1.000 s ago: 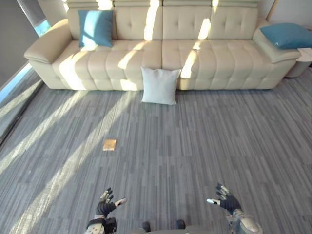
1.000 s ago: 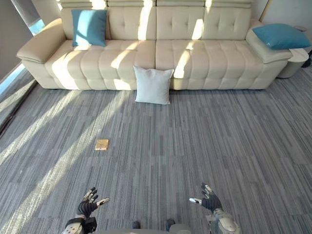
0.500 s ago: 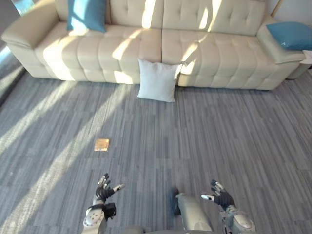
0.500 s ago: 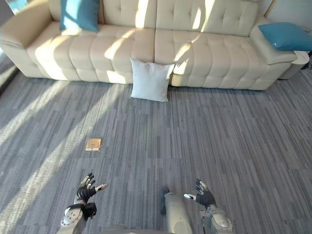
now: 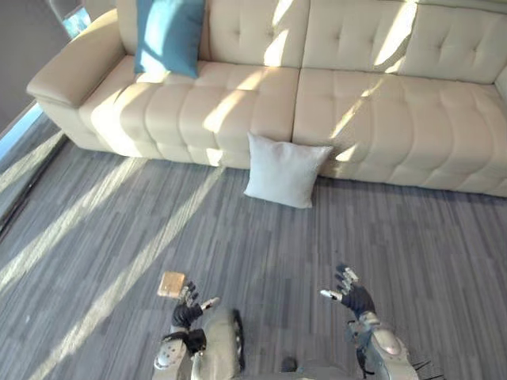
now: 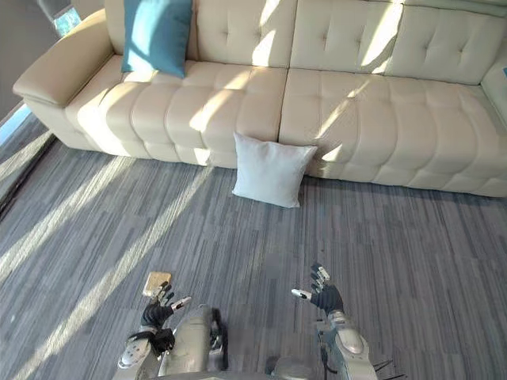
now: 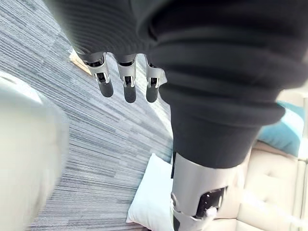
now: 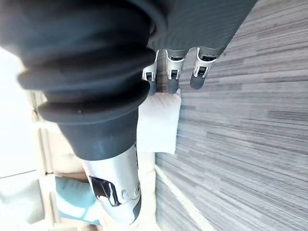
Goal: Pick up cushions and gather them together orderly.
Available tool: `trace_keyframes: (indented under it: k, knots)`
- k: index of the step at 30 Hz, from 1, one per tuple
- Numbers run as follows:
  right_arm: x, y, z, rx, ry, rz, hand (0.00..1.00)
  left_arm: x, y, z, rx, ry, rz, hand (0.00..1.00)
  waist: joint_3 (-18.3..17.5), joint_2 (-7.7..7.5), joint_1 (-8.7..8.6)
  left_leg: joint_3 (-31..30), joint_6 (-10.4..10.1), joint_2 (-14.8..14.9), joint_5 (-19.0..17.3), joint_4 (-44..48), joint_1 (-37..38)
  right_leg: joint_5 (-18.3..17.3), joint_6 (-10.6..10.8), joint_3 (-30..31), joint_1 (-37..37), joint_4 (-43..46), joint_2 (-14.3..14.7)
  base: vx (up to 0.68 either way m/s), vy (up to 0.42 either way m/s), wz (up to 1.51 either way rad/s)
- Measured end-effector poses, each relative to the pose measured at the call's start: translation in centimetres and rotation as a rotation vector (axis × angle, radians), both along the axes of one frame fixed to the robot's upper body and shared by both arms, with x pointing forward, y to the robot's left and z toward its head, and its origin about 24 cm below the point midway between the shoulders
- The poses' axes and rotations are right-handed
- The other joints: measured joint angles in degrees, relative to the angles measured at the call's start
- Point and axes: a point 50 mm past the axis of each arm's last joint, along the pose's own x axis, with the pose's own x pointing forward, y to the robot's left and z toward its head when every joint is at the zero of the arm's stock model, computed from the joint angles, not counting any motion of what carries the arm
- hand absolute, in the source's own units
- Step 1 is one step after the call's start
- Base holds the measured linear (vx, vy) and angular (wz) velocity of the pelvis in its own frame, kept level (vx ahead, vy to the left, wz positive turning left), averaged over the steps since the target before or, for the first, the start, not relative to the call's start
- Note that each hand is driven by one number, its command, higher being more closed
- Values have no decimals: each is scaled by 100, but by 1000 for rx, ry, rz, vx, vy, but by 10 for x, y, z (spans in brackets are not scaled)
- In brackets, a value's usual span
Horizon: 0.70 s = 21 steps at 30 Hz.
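White cushion [image 5: 285, 170] is the one our next move hangs on. It stands on the grey carpet [image 5: 119, 206] just above frame centre, leaning back against the front of the cream sofa [image 5: 396, 119], with its bottom edge running along the sofa base. Both our hands sit at the bottom of the frame, well apart from it, so it's straight up-frame from us and roughly between them. Our right hand [image 5: 351, 294] at lower right looks a bit nearer to it than our left hand [image 5: 188, 311] at lower left. Both are empty, fingers spread and relaxed. A teal cushion [image 5: 169, 36] is propped on the sofa seat at upper left, much further off. A small tan thing [image 5: 171, 283] lies on the carpet just beside the left hand, and we can't tell what it is. We reckon we've got to close in before either hand can reach.
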Motion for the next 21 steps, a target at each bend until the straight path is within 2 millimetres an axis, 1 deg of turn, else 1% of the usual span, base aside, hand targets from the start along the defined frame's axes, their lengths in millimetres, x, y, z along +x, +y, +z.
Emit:
trace_keyframes:
  k: [1,2,3,4,5,6,7,8,9,10,11,12,13,14,15,16,17,18,19,20,21]
  knots:
    - [-4,2,-3,9,15,-5,0,1,6,1,18,-3,0,0,-110,-188,-25,141,179,-109,-338,266,-7,83,116,114,-100,300,-200,583,193,-27]
    - [-7,1,-4,10,22,-9,0,2,8,2,21,-7,1,0,-140,-240,-23,220,222,-140,-481,358,44,140,218,179,-173,571,-251,737,263,-32]
    - [-9,3,-7,16,37,-13,0,4,9,3,25,-12,-1,0,-187,-358,-18,399,309,-229,-743,391,318,356,602,217,-452,1514,-381,710,263,-36]
    - [-10,6,-9,25,43,-14,0,5,8,3,26,-16,-7,0,-180,-403,-54,462,370,-336,-996,269,764,1013,1310,206,-953,2950,-443,693,264,-33]
    - [-11,7,-9,30,46,-14,0,7,6,4,24,-18,-14,0,-173,-399,-113,467,387,-382,-1116,205,1006,1346,1504,188,-1223,3647,-455,652,224,-16]
    - [-12,9,-11,34,52,-10,0,7,4,3,22,-14,-27,0,-132,-355,-203,465,421,-454,-1298,4,1608,1147,1129,7,-1614,4707,-495,648,177,-9]
    - [-12,9,-11,34,52,-6,0,8,1,2,18,-14,-35,0,-93,-261,-303,465,442,-460,-1411,-281,2221,906,739,-253,-1992,5172,-471,627,154,-10]
    - [-11,10,-11,35,50,0,0,8,1,2,18,-13,-36,0,-97,-210,-330,467,441,-459,-1422,-455,2473,810,628,-417,-2222,5191,-465,650,117,-5]
    - [-8,14,-9,38,39,22,0,12,2,3,25,-19,-39,0,-64,-94,-374,466,439,-407,-1420,-800,2920,551,381,-800,-2709,4675,-372,497,63,7]
    - [-8,14,-10,42,42,29,0,15,3,3,28,-21,-42,0,-57,-108,-385,463,436,-397,-1418,-897,3069,515,329,-905,-2907,4339,-343,618,38,21]
    - [-10,14,-13,45,57,34,0,18,4,3,32,-20,-38,0,-63,-147,-417,442,435,-391,-1418,-1070,3356,535,327,-981,-3256,3493,-241,457,-7,21]
    - [-12,13,-14,45,66,34,0,18,5,2,32,-16,-39,0,-69,-173,-419,431,434,-391,-1418,-1167,3469,592,383,-981,-3354,3002,-165,579,-37,31]
    - [-13,12,-16,45,76,35,0,17,7,1,39,-5,-41,0,-77,-223,-464,353,316,-420,-1457,-1318,3660,1054,331,-916,-3459,1919,-32,581,-66,45]
    - [-16,12,-18,48,87,38,0,12,10,-2,48,16,-40,0,-119,-337,-527,120,104,-542,-1562,-1336,3835,2169,153,-819,-3443,939,48,585,-80,59]
    - [-21,10,-21,45,104,34,0,10,9,-5,42,34,-40,0,-148,-419,-593,-29,-4,-550,-1624,-1297,3933,2598,-8,-751,-3423,958,68,705,-114,42]
    - [-18,4,-21,29,117,33,0,11,1,-8,15,48,-34,0,-137,-140,-566,-198,-199,-320,-1583,-1215,3981,2464,-95,-900,-3403,1186,154,579,-114,26]
    - [-15,4,-17,31,92,26,0,13,-2,-7,3,40,-33,0,-145,-116,-590,-262,-443,-292,-1346,-1115,3919,2182,-89,-962,-3383,1230,100,658,-151,12]
    - [-14,4,-15,30,81,27,0,15,-4,-7,-6,34,-27,0,-137,-60,-624,-283,-496,-268,-1253,-1005,3893,2112,-120,-1030,-3337,1237,99,407,-108,39]
    - [-13,4,-13,31,69,27,0,19,-9,-6,-24,20,-18,0,-78,52,-679,-294,-522,-171,-1057,-403,3711,1921,-131,-1216,-3026,1113,137,495,-160,43]
    - [-17,5,-14,33,79,30,0,21,-12,-5,-33,14,-16,0,-52,79,-672,-193,-535,-33,-748,344,3506,1843,-150,-1236,-2671,942,189,477,-131,42]
    - [-19,7,-15,37,82,35,0,21,-14,-5,-41,10,-14,0,-33,60,-612,-85,-520,190,-447,1206,3246,1801,-210,-1231,-2252,660,192,526,-132,13]
